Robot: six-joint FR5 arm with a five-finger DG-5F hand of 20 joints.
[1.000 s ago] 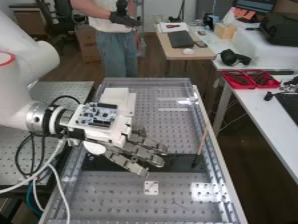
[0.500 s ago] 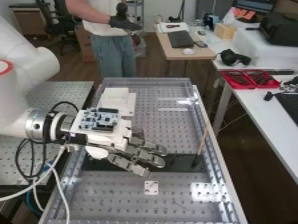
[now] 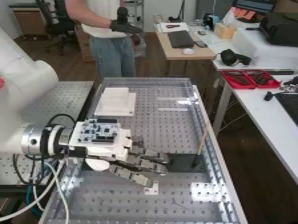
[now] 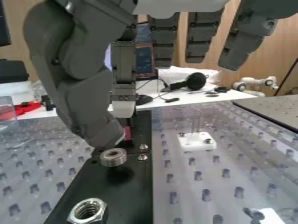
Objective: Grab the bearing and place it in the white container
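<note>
Silvery, the bearing (image 4: 113,157) shows over the black plate (image 4: 135,195), just beside the thumb's tip (image 4: 105,137) (whether they touch, I can't tell), with a nut (image 4: 87,211) nearby. The hand (image 3: 142,163) hangs wide, its fingers bent.

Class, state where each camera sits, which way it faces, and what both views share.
High view: fixed above the near end of the bench, slanting down along it; arm and hand show.
Wrist view: on the arm's wrist, looking past thumb and fingers across the bench at the bearing.
Shared: the hand, dark strip and small white plate.
</note>
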